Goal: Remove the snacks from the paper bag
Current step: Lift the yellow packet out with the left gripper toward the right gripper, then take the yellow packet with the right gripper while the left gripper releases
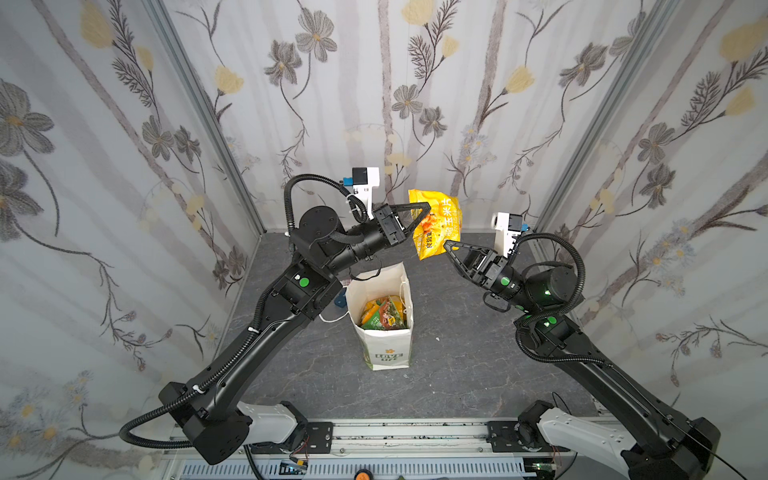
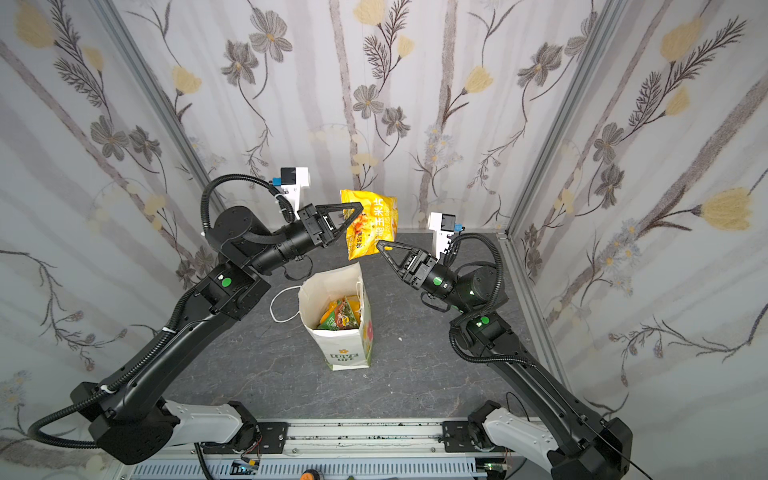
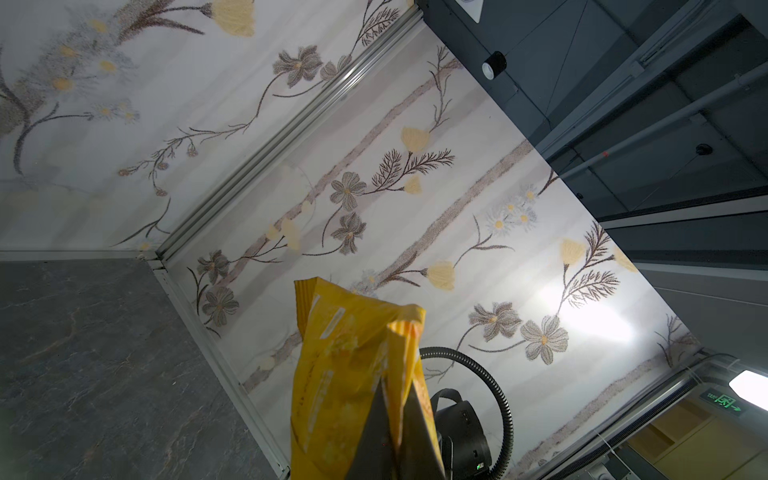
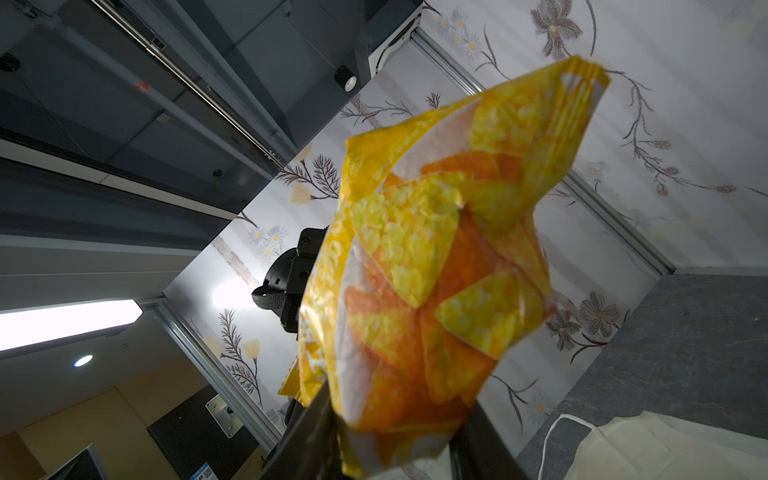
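In both top views the orange-yellow packet (image 1: 440, 220) is held above the paper bag (image 1: 386, 353). It is gripped by the left end effector (image 1: 428, 205) and, at its lower corner, by the right end effector (image 1: 448, 245). Other snacks (image 1: 382, 313) lie inside the paper bag. In the left wrist view the packet (image 3: 345, 374) is seen clamped. In the right wrist view its lower edge (image 4: 415, 415) is enclosed between closed jaws. A handover is judged to be in hand; release by the left end effector is called for next.

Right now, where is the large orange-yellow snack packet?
The orange-yellow packet hangs mid-air at centre in both top views, above the paper bag, pinched by the left gripper, with the right gripper at its lower corner.
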Tool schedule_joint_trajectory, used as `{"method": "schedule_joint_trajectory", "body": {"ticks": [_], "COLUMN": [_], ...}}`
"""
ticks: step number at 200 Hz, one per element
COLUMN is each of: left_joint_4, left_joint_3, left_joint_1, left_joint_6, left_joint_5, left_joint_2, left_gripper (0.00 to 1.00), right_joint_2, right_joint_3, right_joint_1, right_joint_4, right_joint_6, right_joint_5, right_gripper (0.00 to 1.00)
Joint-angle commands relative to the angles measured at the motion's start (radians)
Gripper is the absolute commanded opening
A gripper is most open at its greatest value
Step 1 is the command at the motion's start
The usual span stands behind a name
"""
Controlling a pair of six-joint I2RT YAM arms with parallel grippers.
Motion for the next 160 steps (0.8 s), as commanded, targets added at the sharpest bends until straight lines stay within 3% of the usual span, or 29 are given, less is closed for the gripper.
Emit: {"method": "schedule_joint_trajectory", "body": {"ticks": [1,17,33,56,79,124,160], "left_joint_4": [0.051,0.049,0.041,-0.007,-0.152,-0.52,-0.748], "left_joint_3": [-0.009,-0.019,-0.034,-0.048,-0.023,0.028,0.032], "left_joint_1": [0.005,0.01,0.018,0.03,0.034,0.03,0.0], "left_joint_6": [-0.017,-0.009,0.008,0.067,0.219,0.575,0.733], "left_joint_5": [0.01,0.009,-0.001,-0.042,-0.115,-0.31,-0.393], "left_joint_2": [-0.005,-0.012,-0.031,-0.06,-0.121,-0.207,-0.233], "left_gripper": [0.0,0.02,0.17,0.44,0.63,0.81,0.94], "right_joint_2": [0.004,0.003,0.0,-0.003,-0.004,0.065,0.201], "right_joint_3": [0.015,0.017,0.025,0.043,0.065,0.116,0.136], "right_joint_1": [0.0,0.001,0.001,-0.005,-0.039,-0.224,-0.389], "right_joint_4": [0.044,0.037,0.012,-0.039,-0.095,-0.21,-0.267], "right_joint_6": [0.017,0.011,-0.002,-0.039,-0.078,-0.146,-0.199], "right_joint_5": [0.009,0.016,0.023,0.03,0.031,-0.032,-0.096], "right_gripper": [0.24,0.12,0.0,0.0,0.0,0.0,0.0]}}
